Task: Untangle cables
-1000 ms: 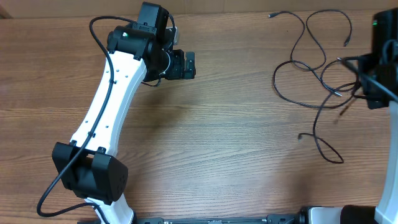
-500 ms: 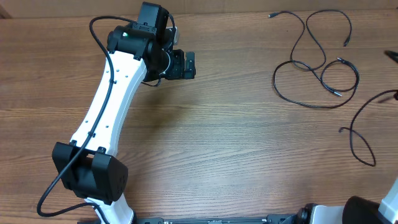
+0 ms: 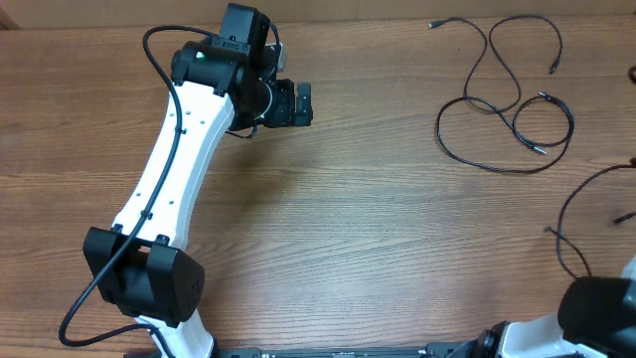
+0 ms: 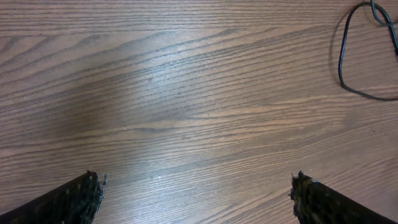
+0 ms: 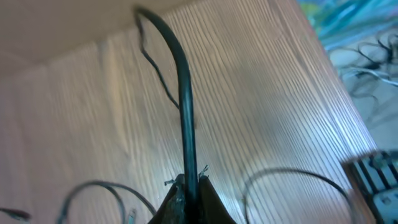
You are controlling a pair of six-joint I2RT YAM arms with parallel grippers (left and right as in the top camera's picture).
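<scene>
moved since a second ago: right arm [image 3: 599, 310], withdrawn from the right edge beside the tangle to the lower right corner of the overhead view; separated cable [image 3: 568, 207], drawn clear of the other cords and now seen curving along the right edge, apart from them. unmoved: left arm [image 3: 169, 169], left gripper [image 3: 296, 102].

entry 1. left arm: white with black joints, stretched from the near left edge toward the far side of the table [image 3: 397, 239].

entry 2. left gripper: black, pointed rightward over bare wood. in the left wrist view its fingers [image 4: 74, 199] are seen spread wide at the two lower corners, with nothing held between them.

entry 3. table: brown wood grain, lit more brightly toward the middle.

entry 4. looped cables [image 3: 502, 109]: thin and black, laid flat on the far right part of the table in several overlapping loops. one small plug [image 3: 433, 23] is seen at the far end; two more ends lie in and beside the loops. an outer bend is caught at the top right of the left wrist view.

entry 5. separated cable: clamped in the right gripper [image 5: 188, 190], whose fingers are pressed together on it. in the right wrist view it is seen rising from the fingertips and arching over toward the wood. the gripper itself is not seen from overhead.
</scene>
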